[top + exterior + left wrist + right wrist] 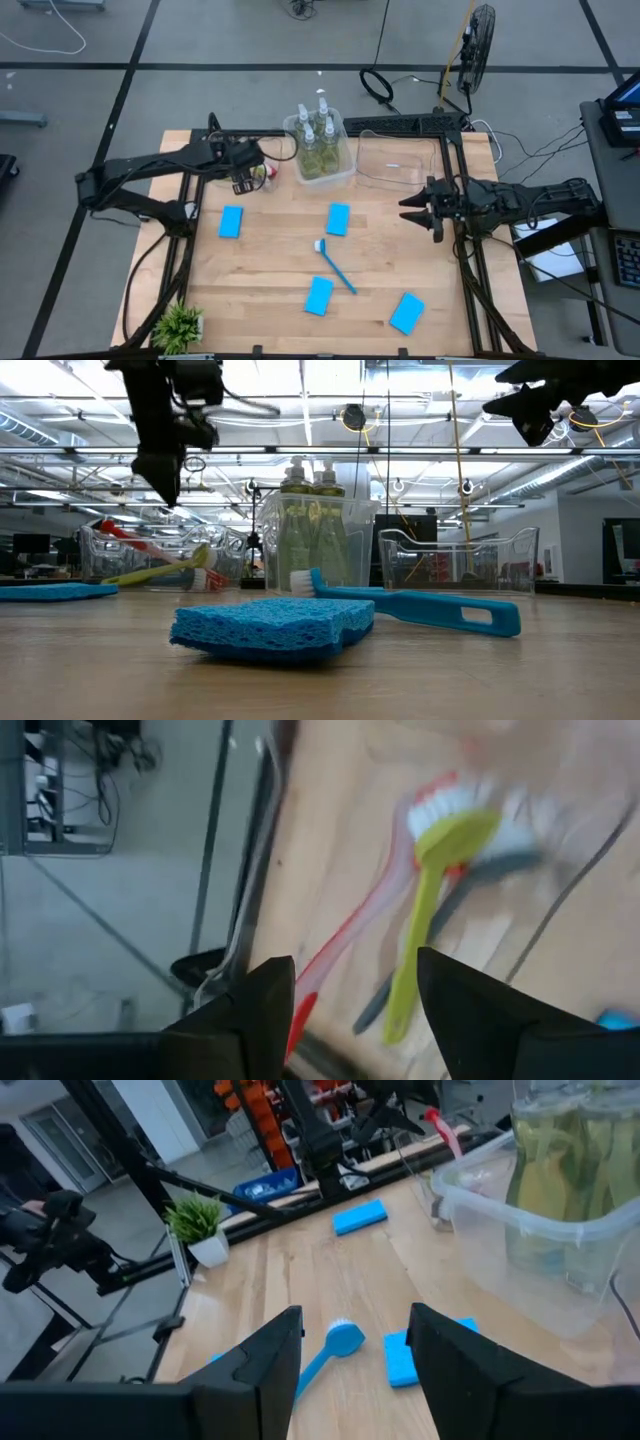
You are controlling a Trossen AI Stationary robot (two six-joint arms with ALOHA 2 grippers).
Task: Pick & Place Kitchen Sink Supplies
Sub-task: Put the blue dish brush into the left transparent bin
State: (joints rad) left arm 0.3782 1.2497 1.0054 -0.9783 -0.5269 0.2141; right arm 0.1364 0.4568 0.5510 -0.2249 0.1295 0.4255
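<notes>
While both arms hover, left gripper and right gripper jaws gape.

Bottles in bin; sponges prob. in front.

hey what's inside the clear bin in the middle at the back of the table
The middle bin holds four soap bottles, standing upright with white pumps on top. The bin floor under them is covered, so anything lying there cannot be seen.

Four light-blue sponges lie on the pale wooden tabletop. The brush mid-table is blue with white bristles. Yellow-green soap bottles carry white pumps. Other brushes show red, yellow and dark grey.
</notes>
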